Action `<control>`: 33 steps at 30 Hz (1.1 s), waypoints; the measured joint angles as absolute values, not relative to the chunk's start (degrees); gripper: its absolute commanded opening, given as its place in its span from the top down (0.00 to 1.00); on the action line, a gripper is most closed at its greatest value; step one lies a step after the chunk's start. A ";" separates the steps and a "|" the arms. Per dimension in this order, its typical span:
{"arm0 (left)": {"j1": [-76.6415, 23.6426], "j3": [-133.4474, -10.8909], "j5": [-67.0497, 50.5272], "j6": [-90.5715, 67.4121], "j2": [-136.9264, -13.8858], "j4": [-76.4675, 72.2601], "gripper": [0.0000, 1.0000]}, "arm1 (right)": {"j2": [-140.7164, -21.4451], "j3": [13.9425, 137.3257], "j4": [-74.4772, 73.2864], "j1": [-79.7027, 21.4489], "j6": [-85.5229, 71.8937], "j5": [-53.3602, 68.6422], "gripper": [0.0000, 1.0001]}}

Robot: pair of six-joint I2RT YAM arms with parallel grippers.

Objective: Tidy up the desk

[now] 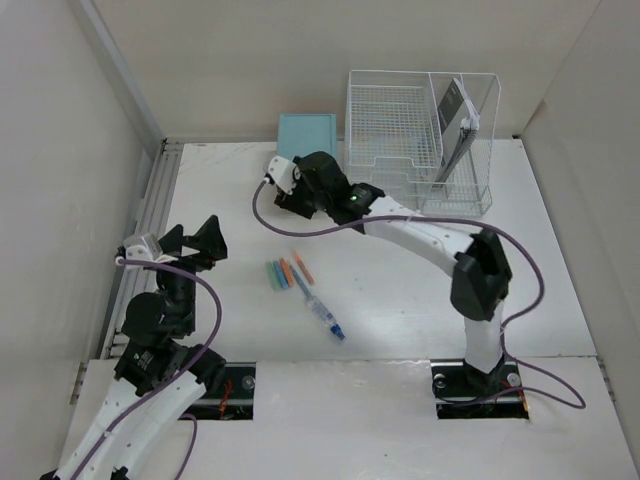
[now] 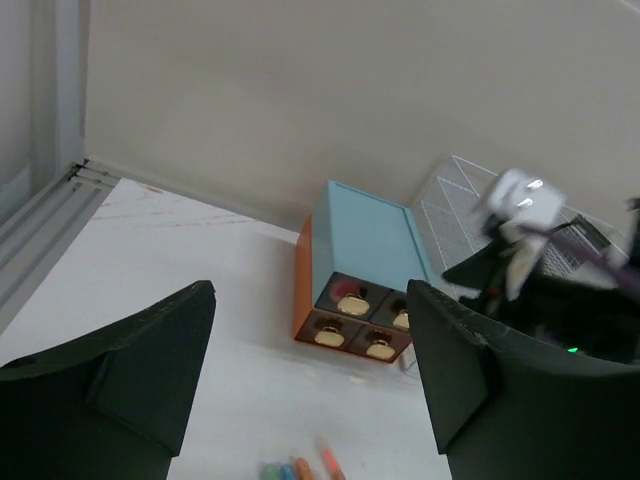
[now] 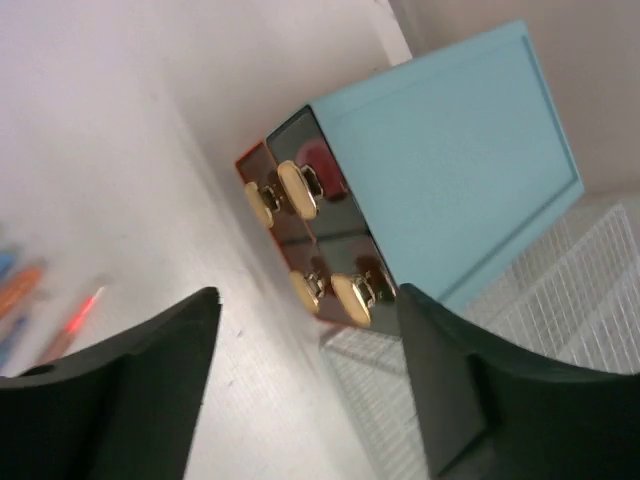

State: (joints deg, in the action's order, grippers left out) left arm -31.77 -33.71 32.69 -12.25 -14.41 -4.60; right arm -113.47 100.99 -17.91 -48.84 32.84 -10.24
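Left pincer [image 2: 310, 290] sits lower left in the top view, jaws spread wide, nothing in them. Right pincer [image 3: 308, 300] is up at centre, facing the teal drawer box [image 1: 307, 132], jaws parted, empty too. The white table [image 1: 400, 300] fills the middle of the frame, rails on its left edge. Coloured markers [image 1: 283, 272] and a blue-tipped pen [image 1: 325, 318] lie mid-table, wire rack [image 1: 395, 130] upper right.

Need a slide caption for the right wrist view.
Open right end effector faces teal drawer box beside white wire rack.
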 measured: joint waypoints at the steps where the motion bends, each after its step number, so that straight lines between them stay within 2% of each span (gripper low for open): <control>1: -31.77 -33.54 31.79 -12.12 -14.57 -4.69 0.33 | -111.00 99.90 -17.43 -48.84 32.34 -9.21 0.10; 2: -31.77 -33.45 31.09 -12.03 -15.00 -4.80 0.38 | -108.16 98.76 -17.50 -48.88 31.18 -8.62 0.08; 3: -31.77 -33.41 30.17 -12.03 -15.73 -4.93 0.48 | -105.12 97.56 -17.56 -48.86 30.26 -7.75 0.08; 5: -31.77 -33.41 28.25 -11.97 -18.22 -5.32 0.57 | -101.75 97.10 -17.41 -48.45 27.86 -5.98 0.09; 8: -31.77 -33.47 24.97 -11.86 -23.73 -5.32 0.66 | -100.92 98.13 -17.58 -47.22 23.22 -4.43 0.31; 9: -31.77 -33.58 23.68 -11.81 -26.04 -5.32 0.66 | -101.54 98.43 -17.78 -46.61 21.74 -4.19 0.42; 12: -31.77 -34.02 19.99 -11.75 -32.95 -4.89 0.68 | -103.61 98.39 -19.22 -44.66 18.87 -4.29 0.58; 13: -31.77 -34.20 18.92 -11.79 -34.79 -4.86 0.66 | -103.85 97.69 -19.27 -44.07 18.13 -4.82 0.67; 15: -31.59 -34.37 16.75 -11.94 -38.74 -4.80 0.66 | -103.33 95.46 -18.68 -42.94 16.86 -7.25 0.78; 16: -31.35 -34.74 15.53 -12.10 -40.80 -4.51 0.68 | -102.61 94.04 -17.98 -42.52 16.27 -9.06 0.88; 17: -31.07 -35.24 14.41 -12.36 -42.81 -4.40 0.71 | -101.62 92.73 -17.47 -41.98 15.42 -11.27 0.92; 19: -30.35 -37.23 11.97 -12.99 -47.37 -4.05 0.76 | -99.42 91.39 -17.04 -41.01 13.67 -16.05 0.93; 20: -30.09 -38.50 10.92 -13.41 -49.78 -4.19 0.85 | -98.24 91.22 -16.53 -40.51 13.06 -17.52 0.95; 22: -29.63 -40.62 8.88 -14.17 -54.39 -4.95 0.90 | -94.02 90.91 -14.96 -38.37 11.55 -19.16 0.95; 23: -29.56 -41.50 7.99 -14.39 -56.23 -5.28 0.90 | -93.19 90.89 -14.74 -37.87 11.33 -19.16 0.92; 24: -29.54 -42.57 7.07 -14.81 -58.54 -5.74 0.91 | -91.24 90.74 -13.91 -36.49 10.83 -18.96 0.84; 26: -29.61 -44.82 5.69 -15.55 -63.57 -6.83 0.91 | -87.37 89.82 -12.25 -33.82 10.11 -18.17 0.54; 27: -29.67 -45.80 5.15 -15.79 -65.87 -7.51 0.91 | -85.56 89.34 -11.57 -32.38 9.72 -17.56 0.35; 30: -30.02 -48.84 4.56 -16.45 -71.92 -8.12 0.94 | -81.62 87.88 -9.74 -28.93 9.54 -15.29 0.14; 33: -30.46 -51.99 4.60 -16.75 -77.54 -8.82 0.94 | -79.42 85.82 -8.62 -27.42 9.65 -12.25 0.14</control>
State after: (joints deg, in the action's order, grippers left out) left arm -30.46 -51.99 4.60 -16.75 -77.54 -8.82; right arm -79.42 85.82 -8.62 -27.42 9.65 -12.25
